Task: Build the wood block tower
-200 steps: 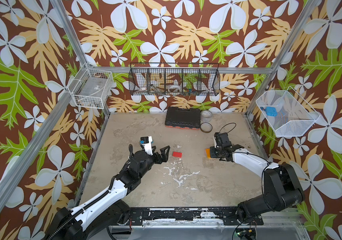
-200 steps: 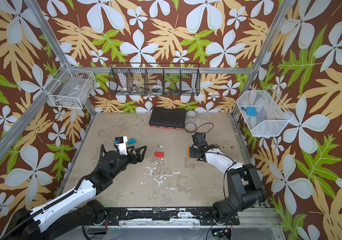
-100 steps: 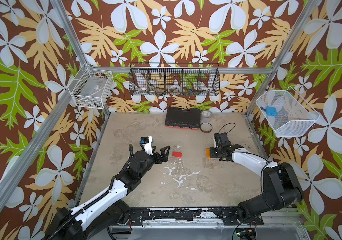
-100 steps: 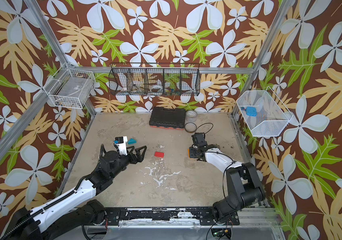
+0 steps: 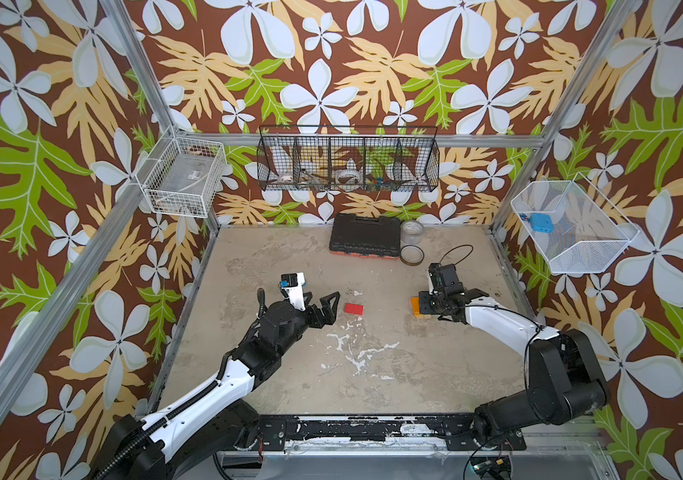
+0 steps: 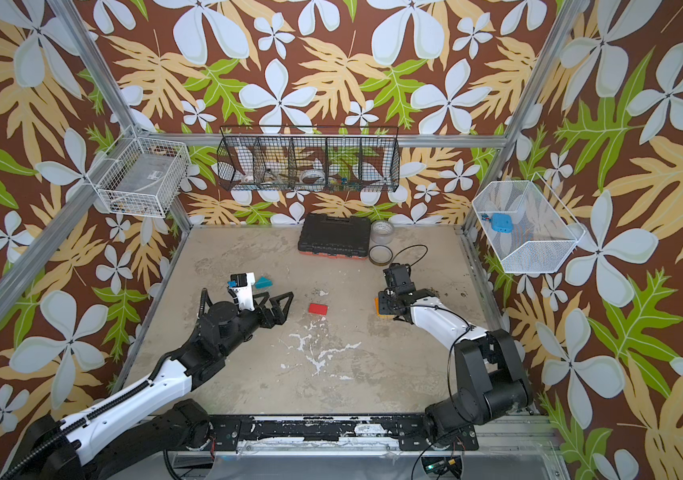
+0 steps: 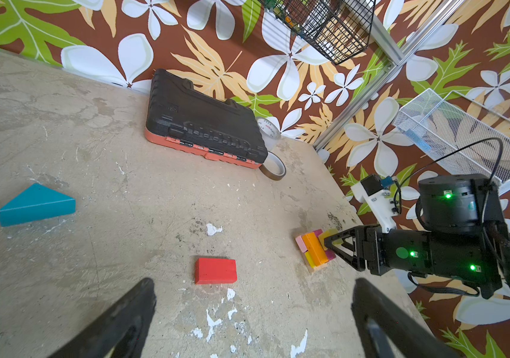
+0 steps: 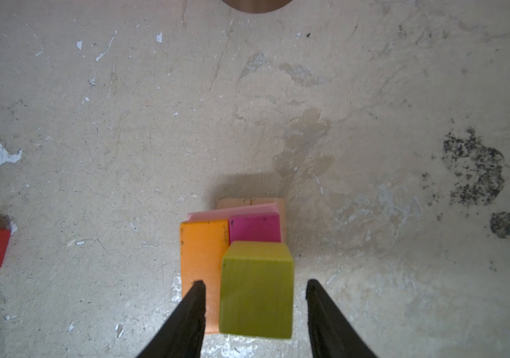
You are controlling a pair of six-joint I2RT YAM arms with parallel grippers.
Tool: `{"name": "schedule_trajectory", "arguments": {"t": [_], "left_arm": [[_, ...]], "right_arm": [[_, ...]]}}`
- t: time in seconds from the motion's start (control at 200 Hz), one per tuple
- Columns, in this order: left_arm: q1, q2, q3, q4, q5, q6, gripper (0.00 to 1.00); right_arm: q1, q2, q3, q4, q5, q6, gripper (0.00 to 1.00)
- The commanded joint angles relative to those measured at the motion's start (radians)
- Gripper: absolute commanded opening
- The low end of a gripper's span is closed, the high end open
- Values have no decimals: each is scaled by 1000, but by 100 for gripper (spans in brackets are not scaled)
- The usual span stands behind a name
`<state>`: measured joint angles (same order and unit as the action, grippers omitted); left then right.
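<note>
The right gripper (image 8: 255, 281) is straddling the yellow cube (image 8: 257, 294) atop the tower (image 7: 314, 249), its jaws apart with gaps showing on both sides. The left gripper (image 7: 253, 280) is hovering, jaws spread wide, the red brick (image 7: 215, 270) lying just ahead between them.

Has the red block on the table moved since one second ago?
No. In a top view the red block lies in the same place as before, just as far from the black tool case.
</note>
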<state>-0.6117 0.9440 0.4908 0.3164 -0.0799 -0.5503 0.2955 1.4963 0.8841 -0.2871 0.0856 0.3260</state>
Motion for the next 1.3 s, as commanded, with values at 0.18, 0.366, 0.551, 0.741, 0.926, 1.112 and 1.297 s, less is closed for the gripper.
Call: {"name": "schedule_trajectory", "arguments": {"t": [0.18,0.366,0.551,0.741,0.926,1.112,1.297], "left_arm": [[1,7,9,29,2,-11,100],[1,10,10,30,5,-11,100],[1,8,9,29,5,-12,100],[1,6,11,28,8,-11,100],[1,1,9,28,5,-11,100],[1,3,9,28,5,-11,100],[1,2,9,26,3,-11,100]], "right_arm": [[1,8,7,27,10,-4,49],[0,21,12,26,7,-6,36],[1,18,10,22,8,-7,28],[1,19,9,18,12,-7,28],[0,22,9,15,16,-7,27],[1,26,10,11,22,-6,30],[0,19,9,9,25,-2,45]]}}
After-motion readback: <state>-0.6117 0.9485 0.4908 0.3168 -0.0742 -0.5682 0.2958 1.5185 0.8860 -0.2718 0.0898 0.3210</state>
